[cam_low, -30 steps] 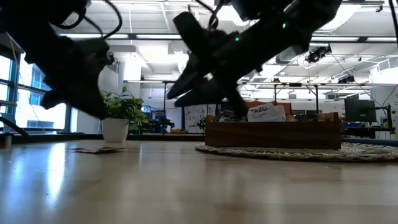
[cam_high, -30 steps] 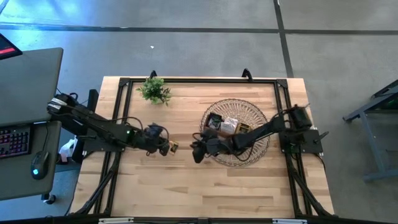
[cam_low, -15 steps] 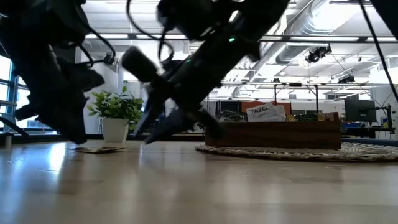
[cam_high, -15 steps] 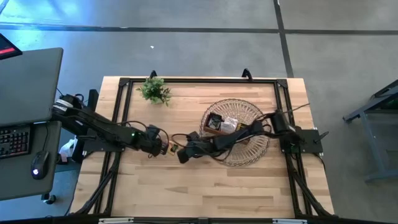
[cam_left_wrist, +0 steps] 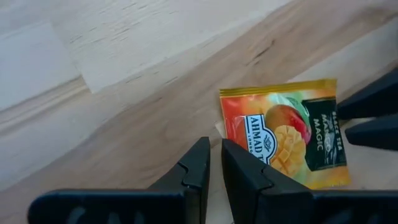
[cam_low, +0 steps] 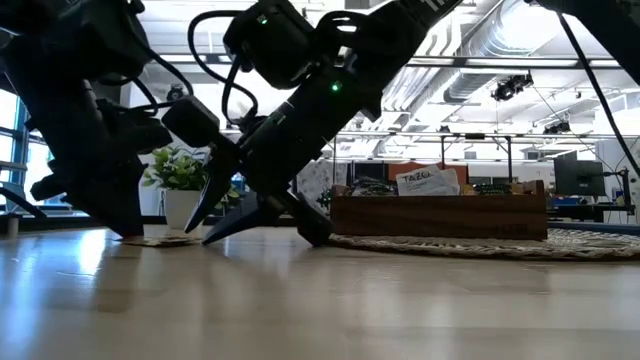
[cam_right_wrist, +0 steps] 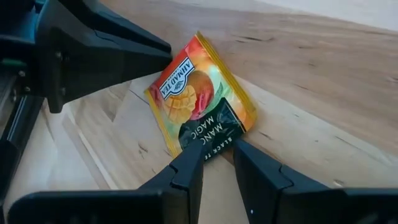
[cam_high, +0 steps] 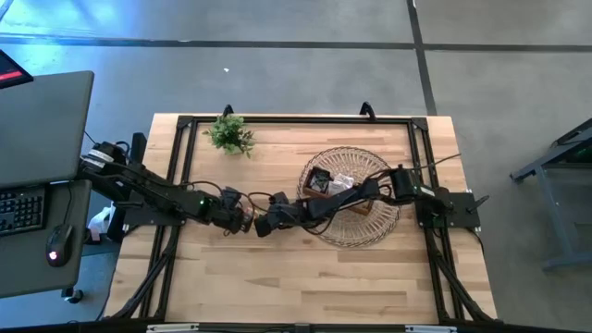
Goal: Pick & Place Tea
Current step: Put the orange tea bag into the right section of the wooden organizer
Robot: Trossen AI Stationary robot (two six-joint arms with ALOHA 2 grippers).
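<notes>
While the tea packet [cam_right_wrist: 200, 93] lies flat on the tabletop [cam_high: 305, 277], the right tool [cam_right_wrist: 217, 163], narrowly parted, reaches its dark end; the left tool [cam_left_wrist: 214, 163], nearly closed, meets the opposite edge.

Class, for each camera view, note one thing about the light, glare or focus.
High view: even light, blue glare on the floor at top left. Low view: arms silhouetted against bright ceiling lights, tabletop sheen. Left wrist view: tea packet sharp, pale glare on wood. Right wrist view: packet print legible.

Open-plan lab; exposed ceiling ducts [cam_low: 520, 45]
</notes>
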